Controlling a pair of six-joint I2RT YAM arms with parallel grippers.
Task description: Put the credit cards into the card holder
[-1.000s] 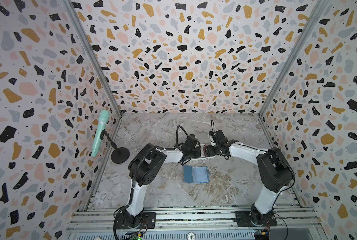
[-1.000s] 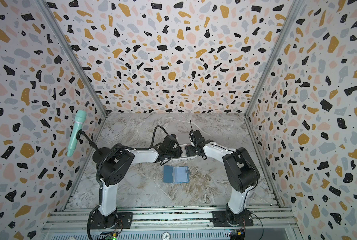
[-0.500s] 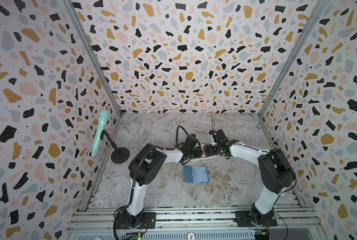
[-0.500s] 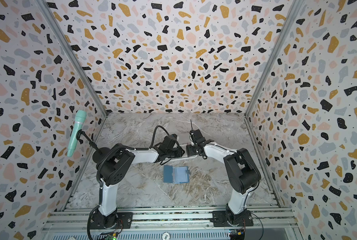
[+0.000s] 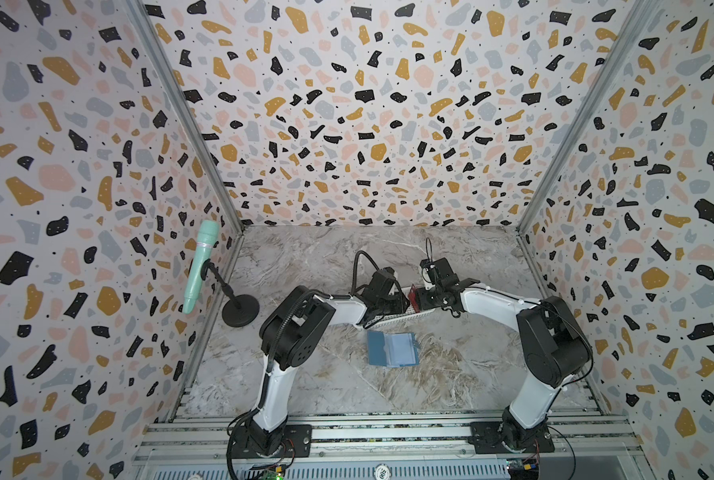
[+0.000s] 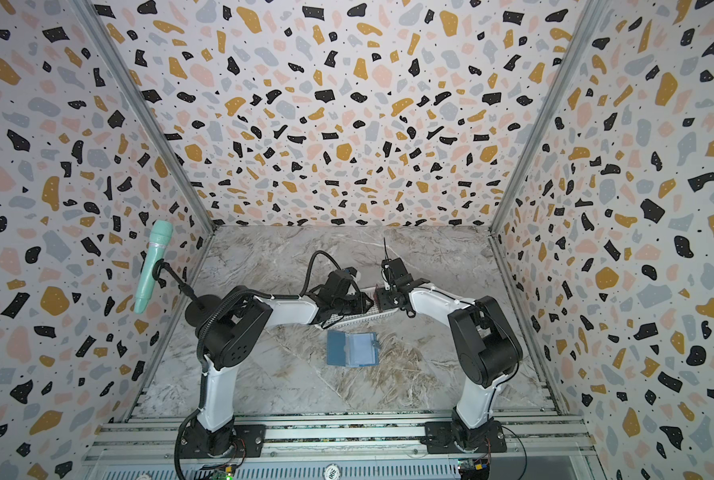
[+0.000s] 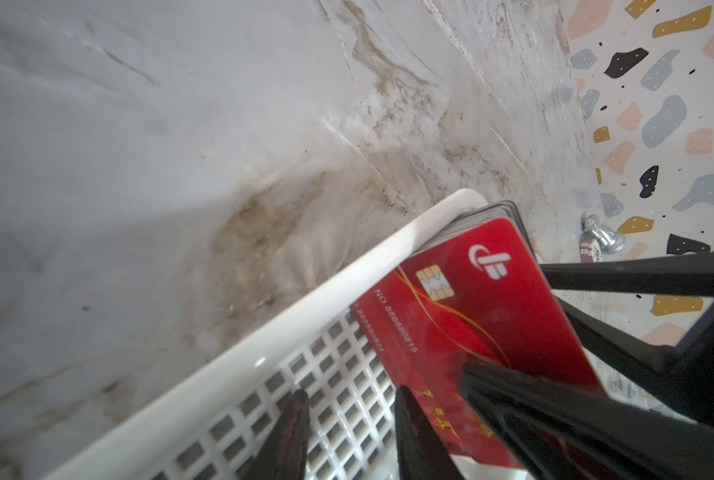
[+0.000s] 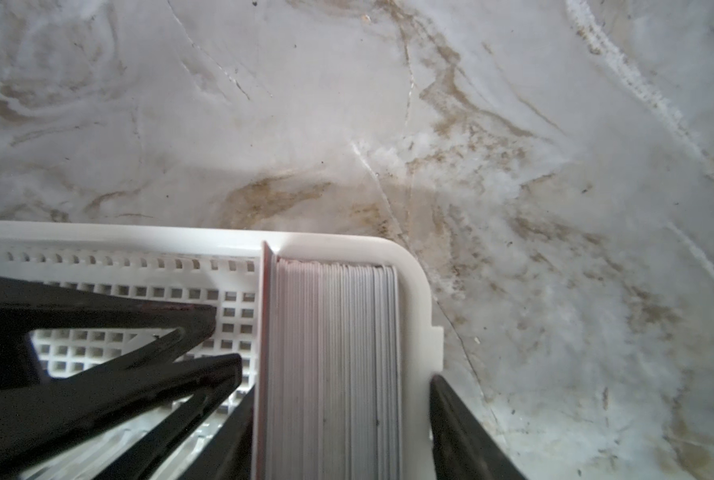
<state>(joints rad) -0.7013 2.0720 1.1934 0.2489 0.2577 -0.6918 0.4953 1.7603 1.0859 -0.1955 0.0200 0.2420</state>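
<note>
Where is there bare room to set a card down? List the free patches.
Free: the marble table between the card holder and the front rail; also the far strip between the basket and the back wall. Crowded: the middle, where the left hand and right hand meet at the credit cards in the basket.

In both top views: basket [image 5: 392, 318] mostly under arms, credit cards [image 5: 411, 296] mere red sliver, card holder [image 5: 392, 348] sleeves too small to read. Right wrist: card faces hidden, edges only; right claw [image 8: 340, 384] contact with stack unclear.
</note>
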